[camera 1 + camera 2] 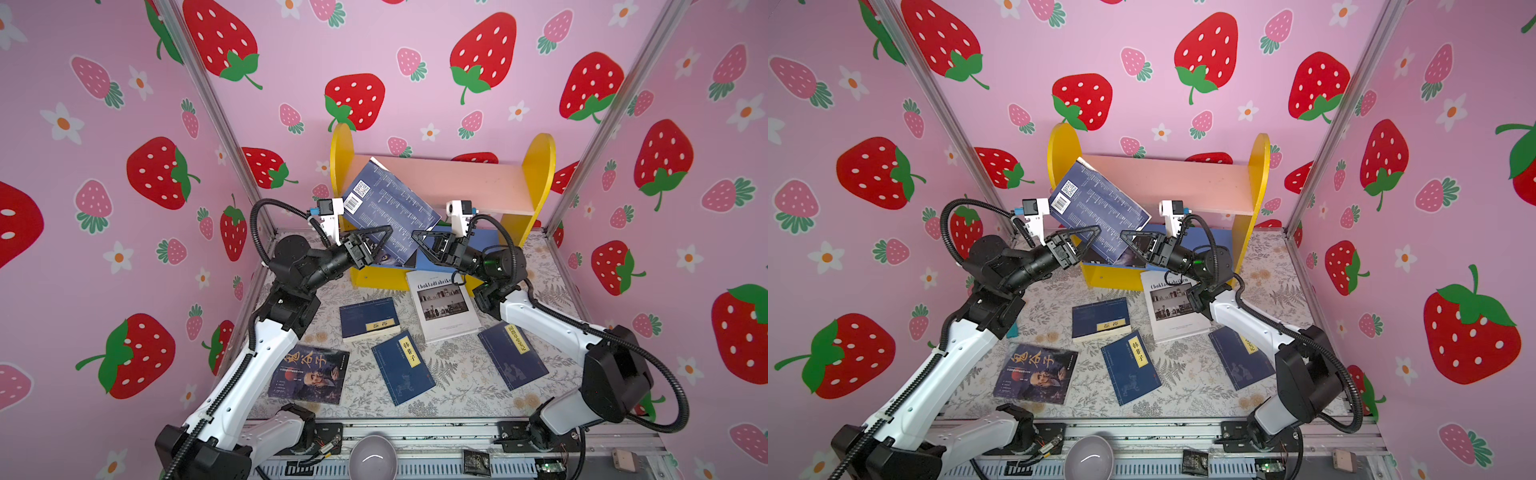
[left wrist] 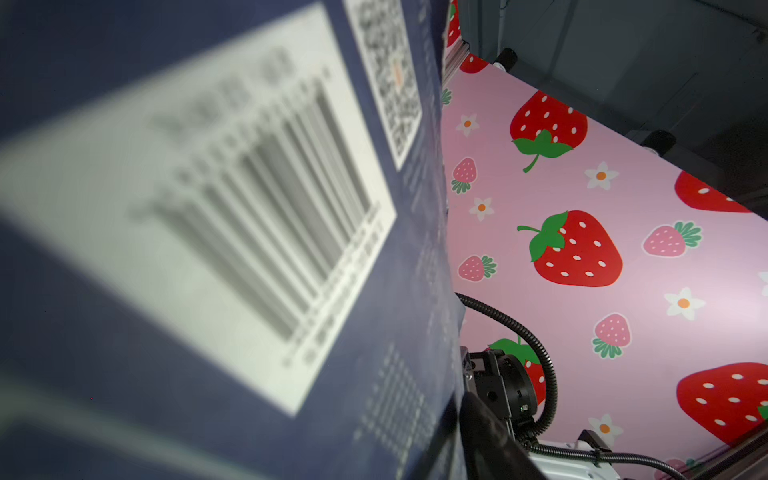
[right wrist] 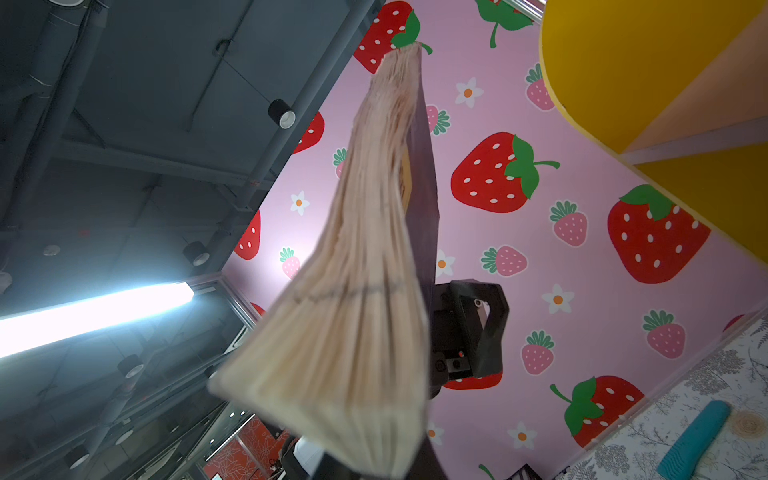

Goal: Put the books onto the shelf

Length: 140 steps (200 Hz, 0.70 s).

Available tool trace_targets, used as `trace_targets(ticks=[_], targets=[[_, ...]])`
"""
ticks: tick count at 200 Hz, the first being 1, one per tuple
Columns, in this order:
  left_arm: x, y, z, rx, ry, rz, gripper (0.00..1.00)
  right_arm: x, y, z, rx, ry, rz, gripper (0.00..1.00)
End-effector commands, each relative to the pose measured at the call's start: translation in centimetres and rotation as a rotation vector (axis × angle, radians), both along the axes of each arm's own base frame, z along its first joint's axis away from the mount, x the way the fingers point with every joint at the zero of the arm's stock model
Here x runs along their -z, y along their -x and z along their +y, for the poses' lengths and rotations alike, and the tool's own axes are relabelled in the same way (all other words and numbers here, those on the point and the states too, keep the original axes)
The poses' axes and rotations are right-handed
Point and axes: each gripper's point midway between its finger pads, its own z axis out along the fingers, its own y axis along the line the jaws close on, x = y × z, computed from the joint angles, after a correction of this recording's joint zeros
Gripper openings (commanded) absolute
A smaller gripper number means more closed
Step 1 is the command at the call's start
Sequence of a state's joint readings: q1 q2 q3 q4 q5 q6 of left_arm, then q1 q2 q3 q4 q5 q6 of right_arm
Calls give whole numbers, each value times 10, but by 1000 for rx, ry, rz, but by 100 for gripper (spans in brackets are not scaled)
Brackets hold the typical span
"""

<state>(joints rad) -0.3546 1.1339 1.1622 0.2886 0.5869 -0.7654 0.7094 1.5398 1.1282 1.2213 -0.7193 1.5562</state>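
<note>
The fern-printed surface (image 1: 465, 386) carried the shelf (image 1: 540, 166) at the back and five books lying flat before it. These were the white "Chokladfabriken" book (image 1: 442, 309), the portrait book (image 1: 309, 374), a rear navy book (image 1: 368, 318), a middle navy book (image 1: 403, 368) and a right navy book (image 1: 513, 355). In front of the shelf's pink board the held navy book (image 1: 386, 208) hung tilted (barcode and QR code facing the top views). The right gripper (image 1: 417, 237) had its fingers pinched on that book's lower right edge. The left gripper (image 1: 384, 237) had one finger on each cover; whether they pressed the book could not be told.
</note>
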Motion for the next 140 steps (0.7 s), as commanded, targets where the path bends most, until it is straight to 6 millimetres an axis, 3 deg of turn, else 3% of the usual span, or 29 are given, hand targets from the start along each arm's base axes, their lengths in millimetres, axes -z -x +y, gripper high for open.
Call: trace_targets(ticks=[1, 51, 69, 93, 118, 140], targets=[[-51, 21, -2, 35, 61, -167, 54, -23, 17, -17, -42, -114, -41, 1], [-61, 35, -1, 8, 45, -217, 17, -16, 4, -16, -10, -137, -2, 7], [-63, 36, 3, -48, -27, -223, 9, -9, -3, -12, 28, -92, 4, 23], [-59, 35, 11, -136, -207, -246, 0, 17, -30, -12, 184, 76, 41, 48], [-41, 19, 26, -335, -479, -261, 0, 47, -63, -36, 411, 285, 86, 67], [-15, 3, 27, -433, -695, -289, 0, 50, -70, -61, 500, 386, 62, 77]])
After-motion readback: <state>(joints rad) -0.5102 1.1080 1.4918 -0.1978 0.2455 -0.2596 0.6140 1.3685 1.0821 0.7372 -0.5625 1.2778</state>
